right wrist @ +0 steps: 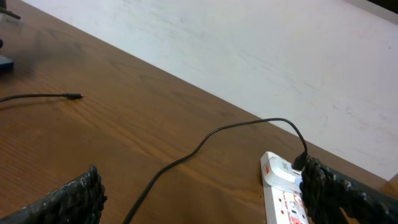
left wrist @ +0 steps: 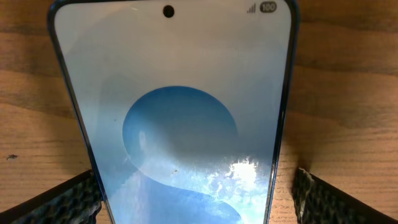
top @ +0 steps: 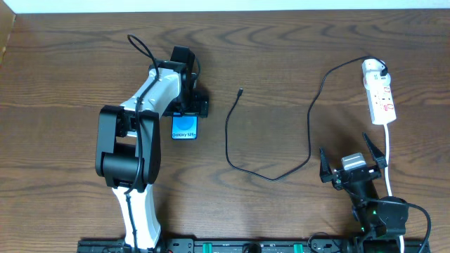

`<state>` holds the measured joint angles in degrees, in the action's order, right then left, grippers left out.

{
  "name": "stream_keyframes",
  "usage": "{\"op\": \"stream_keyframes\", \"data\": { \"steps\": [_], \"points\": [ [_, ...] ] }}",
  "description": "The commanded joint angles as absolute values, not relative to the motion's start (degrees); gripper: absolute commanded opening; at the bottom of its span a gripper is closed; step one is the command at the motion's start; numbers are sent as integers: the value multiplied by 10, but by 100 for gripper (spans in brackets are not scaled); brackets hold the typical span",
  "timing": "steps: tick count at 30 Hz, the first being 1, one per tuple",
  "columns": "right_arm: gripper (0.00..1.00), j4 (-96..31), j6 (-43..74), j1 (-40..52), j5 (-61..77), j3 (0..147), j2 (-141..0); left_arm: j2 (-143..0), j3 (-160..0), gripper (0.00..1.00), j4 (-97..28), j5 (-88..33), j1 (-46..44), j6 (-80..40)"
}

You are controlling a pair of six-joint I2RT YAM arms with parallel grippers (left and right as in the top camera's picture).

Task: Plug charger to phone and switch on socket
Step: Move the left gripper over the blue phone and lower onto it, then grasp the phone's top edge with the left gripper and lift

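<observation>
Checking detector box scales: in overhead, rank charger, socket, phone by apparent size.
1. charger: thin, but its loop spans the widest area.
2. socket: narrow white strip.
3. phone: smallest showing, but the left gripper covers part of it, so its rank against the socket is unsure.

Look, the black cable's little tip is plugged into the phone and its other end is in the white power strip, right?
No. The cable's little tip lies loose on the table, apart from the phone, as the overhead view shows. Its other end is in the white power strip.
</observation>
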<state>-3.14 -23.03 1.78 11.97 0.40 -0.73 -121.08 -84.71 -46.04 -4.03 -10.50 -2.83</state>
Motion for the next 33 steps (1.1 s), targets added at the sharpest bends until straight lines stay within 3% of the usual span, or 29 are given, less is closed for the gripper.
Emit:
{"op": "stream_keyframes", "data": {
  "steps": [1,4,8,15,33],
  "points": [
    [99,-34,-223,23,119,3,-8,-1240,-844,98,-461,-60,-106,-2],
    [99,-34,-223,23,119,3,-8,-1240,-844,99,-464,-60,-106,-2],
    [99,-34,-223,23,119,3,-8,-1240,-844,86,-470,-60,-106,-2],
    [99,-34,-223,23,119,3,-8,-1240,-844,77,-470,-60,-106,-17],
    [99,-34,-223,23,119,3,-8,-1207,-846,76,-463,-60,-106,-77]
  ]
}}
